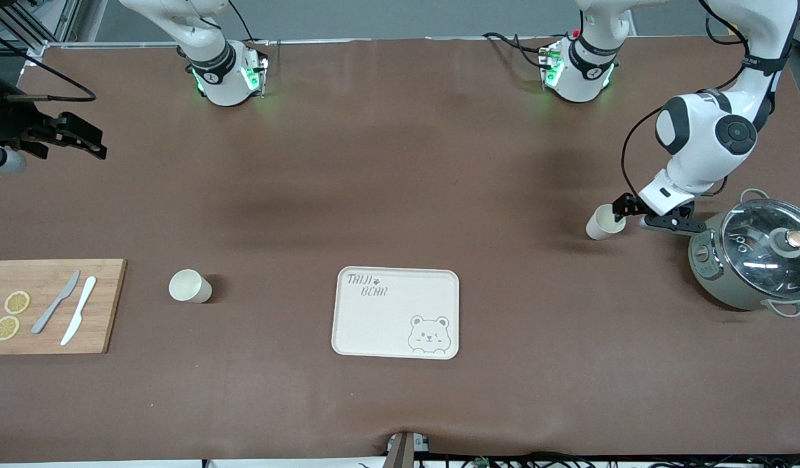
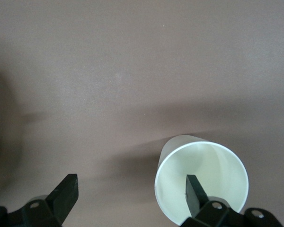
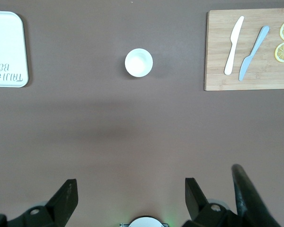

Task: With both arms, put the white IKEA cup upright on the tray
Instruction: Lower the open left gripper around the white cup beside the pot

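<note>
The cream tray with "TAIJI BEAR" lettering lies at the table's middle, near the front camera; its corner shows in the right wrist view. One white cup stands upright toward the left arm's end. My left gripper is open beside it, with one finger over the mouth of that cup and the other apart from it. A second white cup stands upright between the tray and the cutting board, also in the right wrist view. My right gripper is open and empty, raised at the right arm's end.
A grey pot with a glass lid stands close beside the left gripper. A wooden cutting board with two knives and two lemon slices lies at the right arm's end.
</note>
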`<act>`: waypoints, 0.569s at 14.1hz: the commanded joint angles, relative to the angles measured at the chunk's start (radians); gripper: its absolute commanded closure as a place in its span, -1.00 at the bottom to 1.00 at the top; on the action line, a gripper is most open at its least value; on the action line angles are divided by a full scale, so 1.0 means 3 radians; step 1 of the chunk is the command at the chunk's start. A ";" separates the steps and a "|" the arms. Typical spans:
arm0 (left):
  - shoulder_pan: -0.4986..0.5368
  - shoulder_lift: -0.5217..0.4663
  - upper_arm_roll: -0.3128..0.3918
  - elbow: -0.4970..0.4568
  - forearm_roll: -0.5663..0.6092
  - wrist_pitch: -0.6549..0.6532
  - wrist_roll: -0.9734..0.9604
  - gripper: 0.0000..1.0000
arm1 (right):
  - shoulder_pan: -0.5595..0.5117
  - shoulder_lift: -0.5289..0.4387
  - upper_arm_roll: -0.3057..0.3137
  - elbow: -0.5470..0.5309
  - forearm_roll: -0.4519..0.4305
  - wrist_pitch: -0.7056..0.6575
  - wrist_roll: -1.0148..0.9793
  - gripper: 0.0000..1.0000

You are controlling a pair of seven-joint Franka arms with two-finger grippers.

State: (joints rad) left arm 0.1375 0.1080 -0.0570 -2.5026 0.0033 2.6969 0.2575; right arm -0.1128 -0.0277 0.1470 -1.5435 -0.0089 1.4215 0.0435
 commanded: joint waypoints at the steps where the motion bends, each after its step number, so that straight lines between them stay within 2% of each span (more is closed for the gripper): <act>1: 0.0017 0.0080 -0.0014 -0.0028 0.0045 0.0178 0.0031 -1.00 | 0.0003 0.0010 0.0011 0.0052 -0.0016 -0.0019 -0.0037 -1.00; 8: 0.0012 0.0100 -0.0030 -0.0028 0.0040 0.0199 0.0031 -1.00 | 0.0069 0.0036 0.0011 0.0057 -0.0042 0.0017 -0.0037 -1.00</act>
State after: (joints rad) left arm 0.1358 0.1407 -0.0597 -2.5033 0.0033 2.7366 0.2575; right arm -0.1030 -0.0244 0.1502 -1.5435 -0.0089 1.4270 0.0418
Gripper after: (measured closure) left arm 0.000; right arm 0.000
